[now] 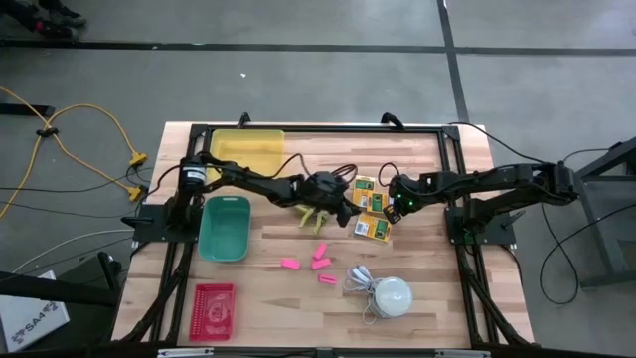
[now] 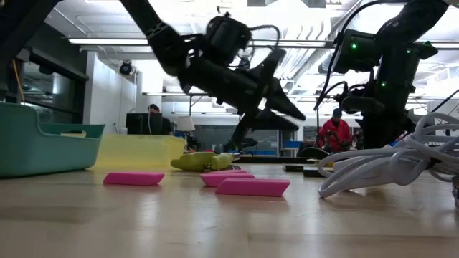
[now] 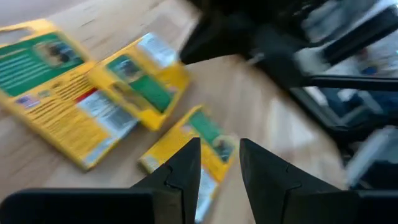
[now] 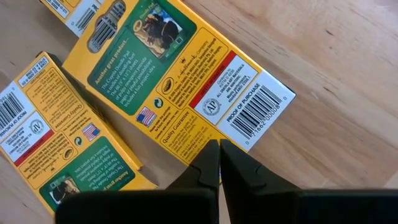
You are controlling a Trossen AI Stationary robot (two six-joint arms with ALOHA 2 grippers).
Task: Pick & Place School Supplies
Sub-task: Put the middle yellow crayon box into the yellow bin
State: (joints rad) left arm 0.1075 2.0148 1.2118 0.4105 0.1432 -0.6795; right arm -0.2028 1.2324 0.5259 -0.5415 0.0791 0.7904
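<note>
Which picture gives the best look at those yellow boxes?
The right wrist view: two yellow boxes fill it, print and barcodes sharp, a third cut at the edge. The left wrist view shows all three, blurred. The high view shows them small between the arms. In the low view I cannot make them out.

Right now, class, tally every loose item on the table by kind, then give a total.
Yellow-and-green boxes: 3
Pink blocks: 4
Lime-green-handled tool: 1
Bins and baskets: 3
White dome with cord: 1
Total: 12
</note>
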